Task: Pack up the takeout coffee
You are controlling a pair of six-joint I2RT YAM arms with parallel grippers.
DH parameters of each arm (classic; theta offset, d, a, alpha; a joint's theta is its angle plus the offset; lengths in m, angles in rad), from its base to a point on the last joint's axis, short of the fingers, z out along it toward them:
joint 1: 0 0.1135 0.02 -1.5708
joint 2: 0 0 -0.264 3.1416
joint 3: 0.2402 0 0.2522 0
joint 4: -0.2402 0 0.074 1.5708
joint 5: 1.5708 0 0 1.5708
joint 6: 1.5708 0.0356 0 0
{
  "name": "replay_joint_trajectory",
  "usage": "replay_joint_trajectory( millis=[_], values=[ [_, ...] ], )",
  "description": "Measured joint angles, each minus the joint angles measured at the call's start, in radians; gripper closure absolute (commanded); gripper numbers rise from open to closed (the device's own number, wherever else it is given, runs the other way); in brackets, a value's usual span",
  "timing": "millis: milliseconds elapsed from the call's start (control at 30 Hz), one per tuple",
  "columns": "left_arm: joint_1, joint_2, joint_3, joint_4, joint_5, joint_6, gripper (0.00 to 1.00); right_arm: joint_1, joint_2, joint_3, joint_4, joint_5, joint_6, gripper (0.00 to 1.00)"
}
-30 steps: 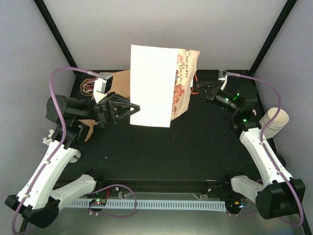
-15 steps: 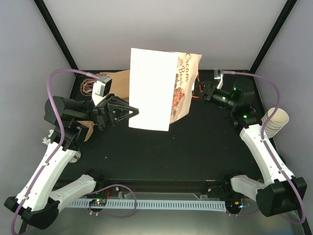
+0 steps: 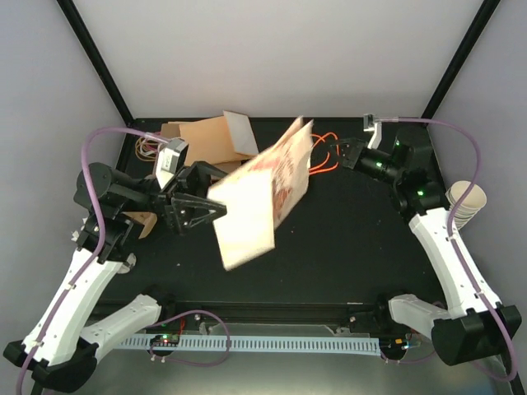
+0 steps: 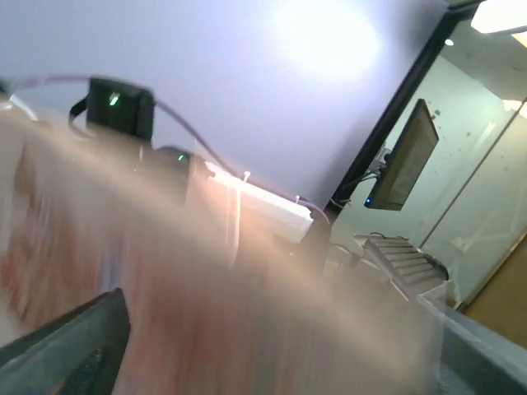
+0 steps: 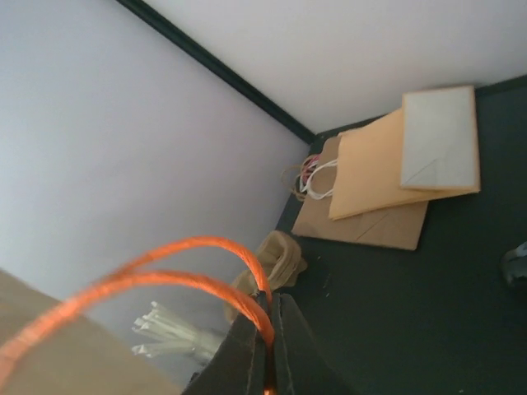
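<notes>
A dark takeout coffee cup shows in part at the right edge of the right wrist view. A printed paper bag (image 3: 263,193) tilts steeply over the table's middle, its base swung toward the front. My left gripper (image 3: 218,191) stands open, its fingers spread either side of the bag's left edge. In the left wrist view the bag (image 4: 206,313) is a blur across the lower part of the frame, with a dark finger (image 4: 74,346) at each lower corner. My right gripper (image 3: 342,152) is shut on the bag's orange handle (image 3: 321,156). The right wrist view shows the jaws pinched on that orange handle (image 5: 189,247).
Flat brown paper bags (image 3: 206,140) lie at the back left, with looped handles (image 3: 148,146) beside them. A tall stack of nested cream cups (image 3: 465,202) stands off the table's right edge. White straws (image 5: 173,329) and a crumpled tan item (image 5: 280,255) lie at the left.
The bag, held with its base up before, has tipped over toward the front. My left gripper has opened and let go of it. My right gripper is still at the orange handle.
</notes>
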Motion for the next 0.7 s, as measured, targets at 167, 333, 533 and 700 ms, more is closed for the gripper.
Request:
replay_joint_trajectory(
  millis=[167, 333, 533, 700],
  values=[
    [0.003, -0.023, 0.044, -0.349, -0.162, 0.236, 0.01, 0.000, -0.036, 0.065, -0.118, 0.094, -0.135, 0.99],
    [0.007, -0.040, 0.116, -0.684, -0.571, 0.461, 0.01, 0.000, -0.061, 0.092, -0.196, 0.158, -0.248, 0.99],
    [0.008, -0.048, 0.116, -0.842, -0.729, 0.599, 0.01, 0.014, -0.070, 0.124, -0.232, 0.167, -0.348, 0.96],
    [0.011, -0.048, 0.113, -0.845, -0.734, 0.634, 0.01, 0.047, -0.094, 0.159, -0.255, 0.193, -0.433, 0.97]
  ],
)
